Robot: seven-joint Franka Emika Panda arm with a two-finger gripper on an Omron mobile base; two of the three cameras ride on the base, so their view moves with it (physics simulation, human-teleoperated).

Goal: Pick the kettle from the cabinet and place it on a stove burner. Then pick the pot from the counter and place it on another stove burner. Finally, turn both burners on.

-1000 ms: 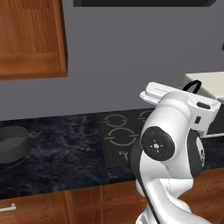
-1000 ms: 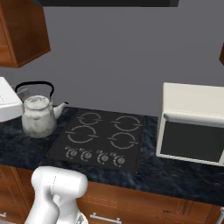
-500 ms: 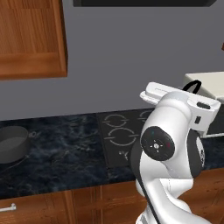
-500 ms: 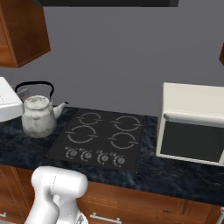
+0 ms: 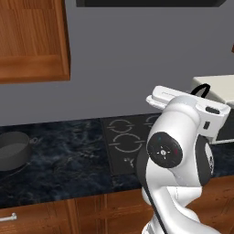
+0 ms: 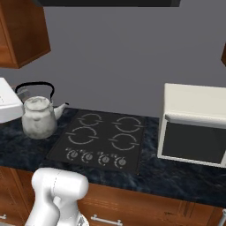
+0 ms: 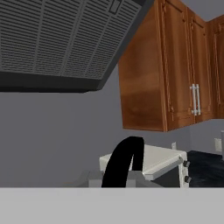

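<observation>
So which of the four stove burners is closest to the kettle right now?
The rear burner on the kettle's side of the cooktop: the kettle, held by its arched handle, sits on the counter beside that corner, its spout pointing toward that ring; the other three lie farther off.

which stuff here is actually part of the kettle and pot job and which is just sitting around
Part of the job:
kettle, held by its black handle in the shut gripper, beside the cooktop
pot on the counter
stove burners, all bare

Just there:
microwave
range hood
closed wall cabinets
lower drawers
</observation>
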